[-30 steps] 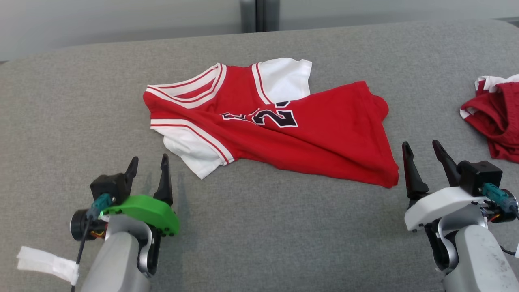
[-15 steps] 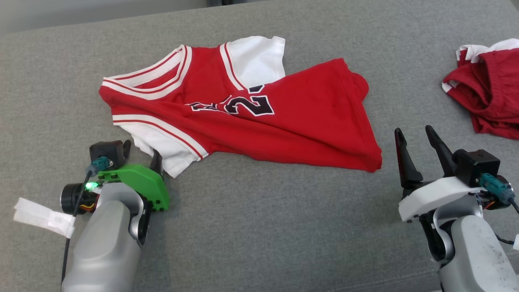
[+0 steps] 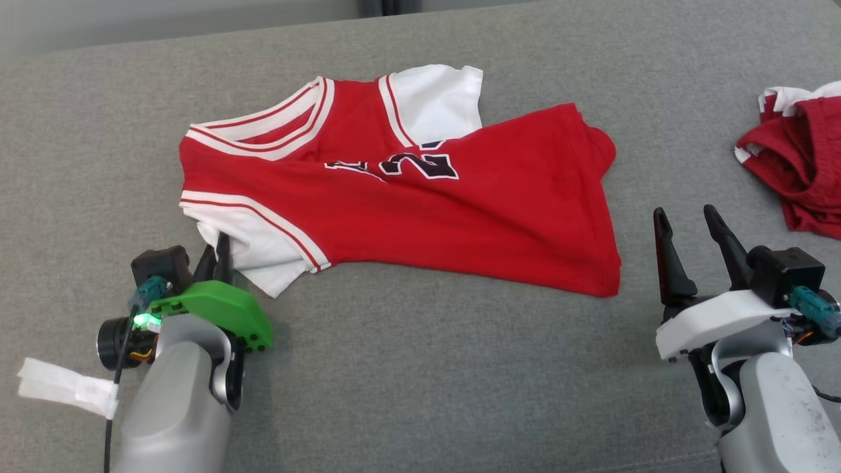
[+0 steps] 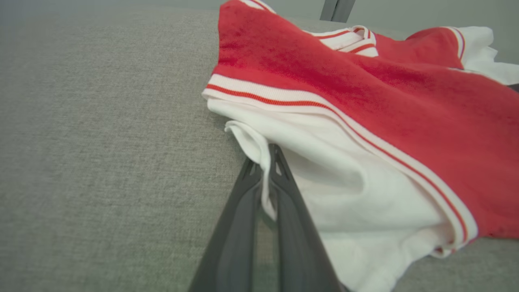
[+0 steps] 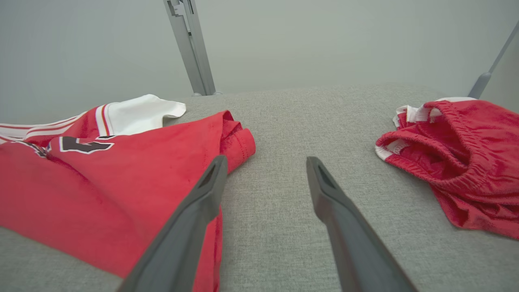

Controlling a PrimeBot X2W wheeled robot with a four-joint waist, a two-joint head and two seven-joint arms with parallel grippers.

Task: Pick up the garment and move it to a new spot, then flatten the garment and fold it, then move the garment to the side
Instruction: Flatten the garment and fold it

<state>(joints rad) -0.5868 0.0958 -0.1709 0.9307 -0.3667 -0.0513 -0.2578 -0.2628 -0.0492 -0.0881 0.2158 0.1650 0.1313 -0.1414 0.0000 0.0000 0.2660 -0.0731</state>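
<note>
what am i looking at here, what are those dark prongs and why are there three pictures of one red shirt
This is a two-armed robot working at a grey padded surface. The wide picture comes from a camera on its head, looking down. The other two come from cameras on its wrists, each looking along that arm's pair of dark fingers.

Each finger pair is an end effector, the part that grasps. On the surface lies a red jersey with a dark number. Off to the robot's right is a crumpled red garment, probably shorts.

The left end effector is shut on the edge of the near white sleeve, and the left wrist picture shows the cloth pinched between its fingers. The right end effector is open and holds nothing, near the jersey's hem.
</note>
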